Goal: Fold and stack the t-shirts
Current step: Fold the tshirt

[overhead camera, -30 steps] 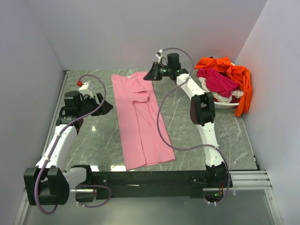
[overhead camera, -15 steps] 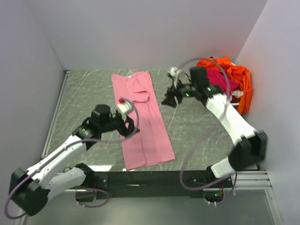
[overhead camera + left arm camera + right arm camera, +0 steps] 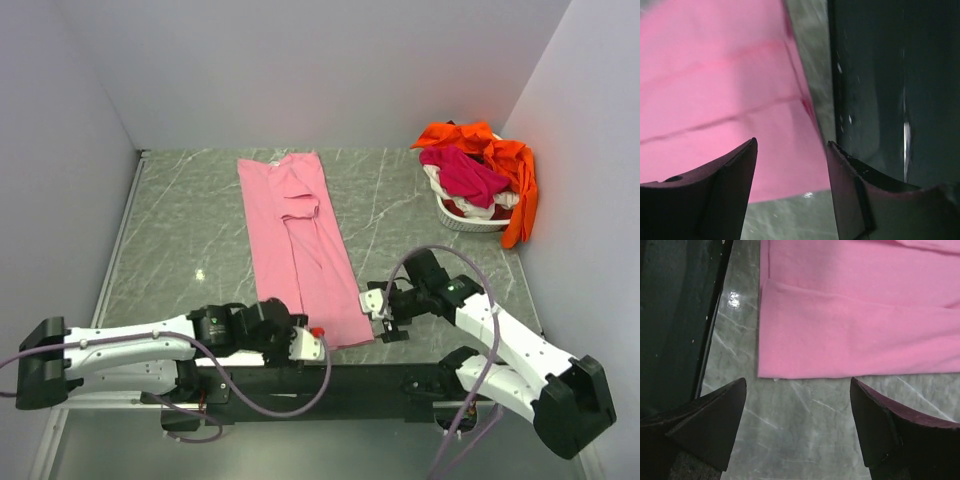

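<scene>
The light pink t-shirt [image 3: 300, 250] lies flat as a long folded strip running from the far side of the table to its near edge. My left gripper [image 3: 296, 345] hovers open over the shirt's near left corner; in the left wrist view its jaws [image 3: 792, 142] frame pink cloth [image 3: 715, 75] without touching it. My right gripper [image 3: 386, 318] is open just off the near right corner, with bare table between its jaws [image 3: 798, 381] and the pink shirt's edge [image 3: 865, 330] just beyond the fingertips. The magenta t-shirt [image 3: 465, 172] and the orange t-shirt [image 3: 512, 170] are heaped in the basket.
The white basket [image 3: 470, 222] stands at the back right by the wall. A dark rail [image 3: 330, 380] runs along the table's near edge, close to both grippers; the same dark rail [image 3: 890, 75] shows in the left wrist view. Walls close the table on three sides.
Both arms have swung from the far half of the table down to the pink shirt's near hem. The right gripper has opened wide.
</scene>
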You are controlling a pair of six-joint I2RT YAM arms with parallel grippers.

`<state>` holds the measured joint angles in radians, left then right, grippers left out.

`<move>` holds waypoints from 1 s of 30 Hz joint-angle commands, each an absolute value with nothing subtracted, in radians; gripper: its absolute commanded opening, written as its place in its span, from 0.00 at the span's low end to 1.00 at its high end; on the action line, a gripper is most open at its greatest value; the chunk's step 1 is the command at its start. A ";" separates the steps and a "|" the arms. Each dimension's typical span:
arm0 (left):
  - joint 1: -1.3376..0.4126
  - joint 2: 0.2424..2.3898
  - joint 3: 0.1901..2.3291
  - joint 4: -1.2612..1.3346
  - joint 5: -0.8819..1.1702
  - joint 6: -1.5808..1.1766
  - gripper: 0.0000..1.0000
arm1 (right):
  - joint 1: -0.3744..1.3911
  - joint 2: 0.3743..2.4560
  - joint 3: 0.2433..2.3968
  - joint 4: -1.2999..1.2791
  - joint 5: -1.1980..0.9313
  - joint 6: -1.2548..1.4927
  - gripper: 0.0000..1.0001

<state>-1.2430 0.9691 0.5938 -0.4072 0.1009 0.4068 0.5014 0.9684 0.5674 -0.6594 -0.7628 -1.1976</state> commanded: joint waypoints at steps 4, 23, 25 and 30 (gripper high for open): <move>-1.293 1.067 0.534 -0.354 0.005 0.430 0.59 | 0.534 0.954 0.586 -0.585 -0.729 -1.284 0.86; -1.302 1.259 0.506 -0.284 -0.049 0.449 0.32 | 0.776 1.029 0.508 -0.468 -0.586 -1.276 0.81; -1.292 1.249 0.503 -0.284 -0.048 0.452 0.30 | 0.784 1.037 0.505 -0.462 -0.578 -1.282 0.81; -1.287 1.244 0.508 -0.290 -0.040 0.453 0.16 | 0.792 1.061 0.502 -0.457 -0.558 -1.276 0.78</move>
<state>-1.2922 1.2392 0.5217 -0.2741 -0.0273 0.4355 0.7815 1.0504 0.5060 -0.4919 -0.5823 -1.2663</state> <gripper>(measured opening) 0.187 0.789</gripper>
